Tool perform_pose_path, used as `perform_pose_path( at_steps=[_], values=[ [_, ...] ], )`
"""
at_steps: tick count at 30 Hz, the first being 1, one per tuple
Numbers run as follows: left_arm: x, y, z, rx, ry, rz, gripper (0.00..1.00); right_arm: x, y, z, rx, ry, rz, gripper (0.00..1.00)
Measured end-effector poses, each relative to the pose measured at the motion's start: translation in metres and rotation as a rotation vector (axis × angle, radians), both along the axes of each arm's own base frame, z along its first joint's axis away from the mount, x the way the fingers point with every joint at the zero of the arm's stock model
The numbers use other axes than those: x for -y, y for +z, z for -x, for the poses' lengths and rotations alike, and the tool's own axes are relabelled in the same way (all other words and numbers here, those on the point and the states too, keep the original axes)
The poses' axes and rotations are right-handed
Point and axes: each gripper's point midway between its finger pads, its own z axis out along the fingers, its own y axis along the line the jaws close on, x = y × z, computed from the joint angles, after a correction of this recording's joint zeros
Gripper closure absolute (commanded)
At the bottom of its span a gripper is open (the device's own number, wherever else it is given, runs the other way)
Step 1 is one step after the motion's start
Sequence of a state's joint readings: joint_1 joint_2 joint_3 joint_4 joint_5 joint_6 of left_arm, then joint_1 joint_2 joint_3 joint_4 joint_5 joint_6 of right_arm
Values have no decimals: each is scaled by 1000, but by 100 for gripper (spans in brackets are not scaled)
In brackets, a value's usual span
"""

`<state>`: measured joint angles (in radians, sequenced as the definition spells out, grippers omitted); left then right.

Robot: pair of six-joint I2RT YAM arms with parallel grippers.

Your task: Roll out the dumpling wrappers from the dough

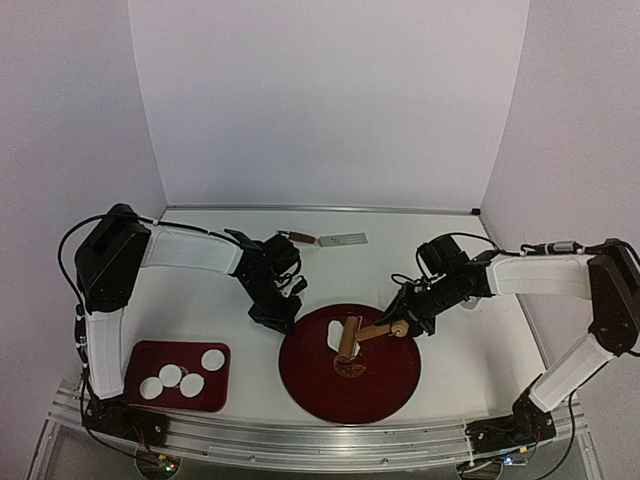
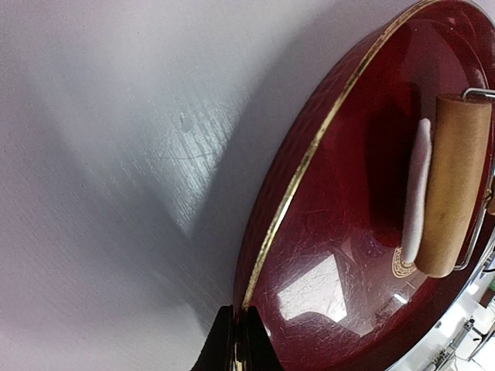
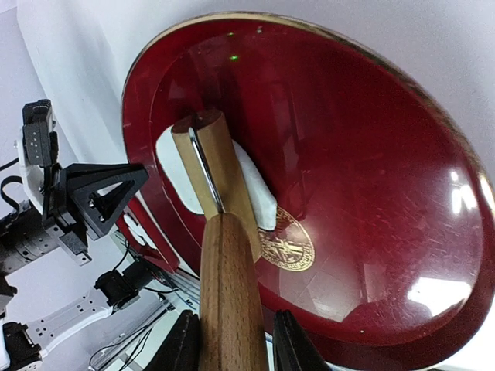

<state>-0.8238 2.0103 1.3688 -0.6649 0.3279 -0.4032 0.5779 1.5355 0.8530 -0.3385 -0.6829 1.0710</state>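
The left end effector [image 2: 241,349] pinches the plate [image 2: 309,154] rim, and the right end effector [image 3: 230,340] grasps the roller [image 3: 213,166] resting on the dough [image 3: 174,176].

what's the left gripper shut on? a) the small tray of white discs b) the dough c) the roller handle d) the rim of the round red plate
d: the left wrist view shows the left gripper pinching the gold rim of the round red plate.

I'm seeing my right pincer [image 3: 234,342] gripping the wooden roller [image 3: 220,224] by its handle, the drum lying across the white dough [image 3: 172,178] in the red plate [image 3: 371,154].
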Motion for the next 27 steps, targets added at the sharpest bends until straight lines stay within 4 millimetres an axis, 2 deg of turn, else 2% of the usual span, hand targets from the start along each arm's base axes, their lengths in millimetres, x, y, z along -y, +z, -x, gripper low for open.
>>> perform_pose_path(
  at_steps=[5, 15, 24, 27],
  values=[
    [-4, 0, 2, -2, 19, -4, 100, 23, -8, 10, -54, -26, 36, 100],
    [-13, -1, 0, -3, 55, -41, 100, 2, -2, -17, -60, 54, 33, 100],
    [-14, 0, -2, 2, 58, -47, 100, 25, 4, -8, -28, 28, 116, 100],
    [-14, 0, -2, 6, 59, -51, 93, 33, 10, -7, -21, 33, 169, 100]
  ],
)
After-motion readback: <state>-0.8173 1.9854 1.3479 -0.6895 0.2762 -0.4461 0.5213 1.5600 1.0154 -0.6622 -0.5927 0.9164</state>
